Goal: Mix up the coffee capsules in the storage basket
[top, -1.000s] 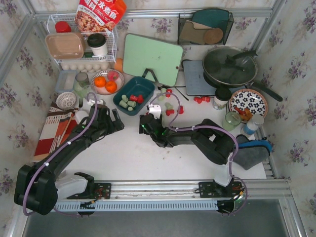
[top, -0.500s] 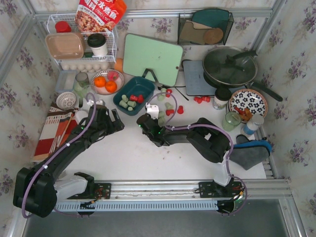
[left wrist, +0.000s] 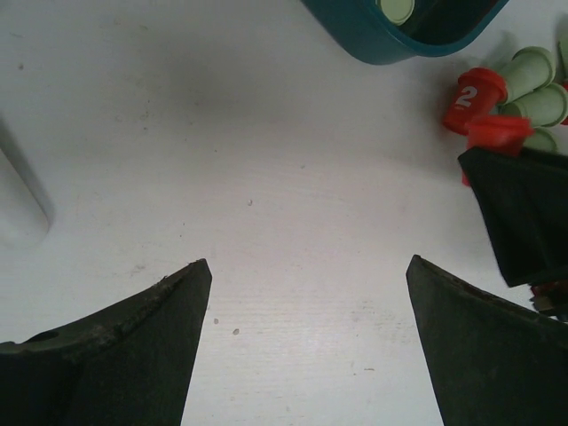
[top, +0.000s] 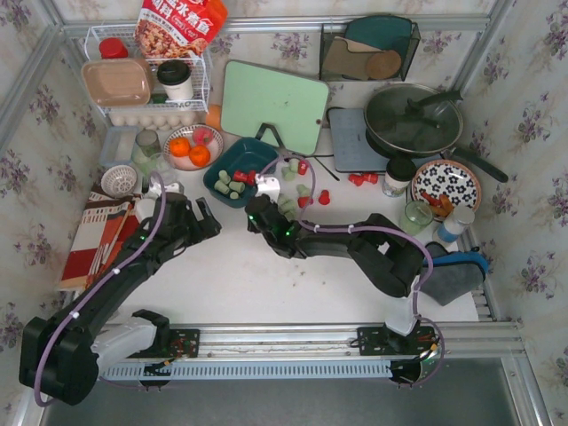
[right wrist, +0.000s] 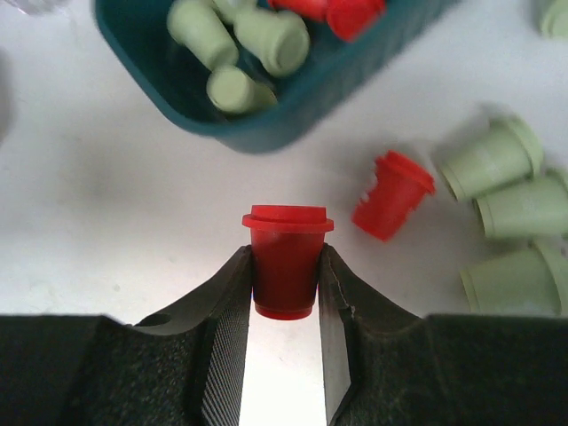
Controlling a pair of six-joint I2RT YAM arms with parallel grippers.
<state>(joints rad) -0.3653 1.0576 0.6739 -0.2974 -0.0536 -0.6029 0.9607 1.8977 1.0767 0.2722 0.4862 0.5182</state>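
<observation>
The teal storage basket [top: 257,145] lies left of centre and holds pale green capsules [right wrist: 235,89] and red capsules [right wrist: 342,11]. My right gripper [right wrist: 286,255] is shut on an upright red capsule [right wrist: 286,266], lifted just in front of the basket wall [right wrist: 293,115]. In the top view the right gripper [top: 264,200] sits at the basket's near right corner. Loose on the table beside it are a red capsule [right wrist: 393,195] and three green capsules [right wrist: 491,160]. My left gripper [left wrist: 306,264] is open over bare table, left of the basket [left wrist: 373,40], with nothing between its fingers.
A green cutting board [top: 273,106] leans behind the basket. A bowl of oranges [top: 191,149] and a white wire rack [top: 146,75] stand to the left. On the right are a lidded pan [top: 413,120], more red capsules [top: 359,177], a glass [top: 415,216] and a patterned plate [top: 446,185].
My right gripper has closed on a red capsule and lifted it a little, beside the basket. The left arm has barely moved.
</observation>
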